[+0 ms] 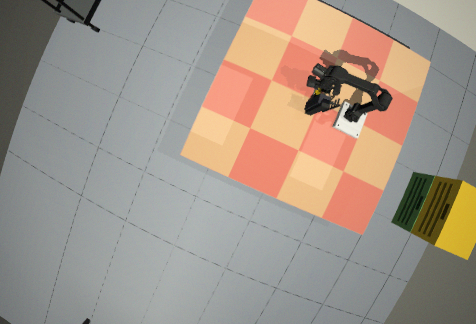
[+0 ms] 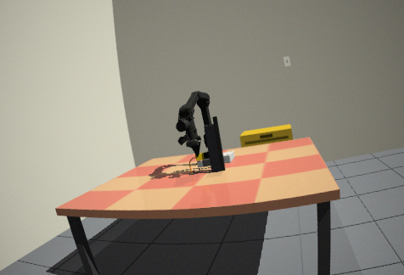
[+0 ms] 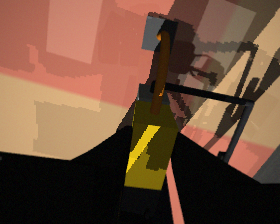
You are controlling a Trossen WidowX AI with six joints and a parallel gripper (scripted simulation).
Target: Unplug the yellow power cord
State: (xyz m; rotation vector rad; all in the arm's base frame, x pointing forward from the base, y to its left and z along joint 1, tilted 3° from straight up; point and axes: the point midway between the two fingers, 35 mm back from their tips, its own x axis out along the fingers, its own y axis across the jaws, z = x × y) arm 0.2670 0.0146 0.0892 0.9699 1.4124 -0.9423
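Observation:
The yellow plug [image 3: 151,150] [image 2: 199,157] [image 1: 318,92] stands between the black fingers of my gripper [image 3: 151,135], which is not shut on it. An orange-brown cord [image 3: 163,65] runs from the plug's far end to a small grey block [image 3: 151,34]. Part of a grey body [image 3: 145,93] shows just beyond the plug in the wrist view; a grey block [image 2: 206,163], apparently the power strip, lies under the plug in the exterior view. The plug's lower end and any sockets are hidden, so I cannot tell whether it is seated.
A tall black panel [image 2: 216,149] [image 1: 314,106] stands close beside the gripper. The arm's white base plate [image 1: 345,126] [image 2: 229,156] is near it. These stand on a red and tan checkered table [image 1: 265,166] [image 2: 229,196]. A yellow cabinet [image 1: 457,216] [image 2: 267,132] stands beyond the table.

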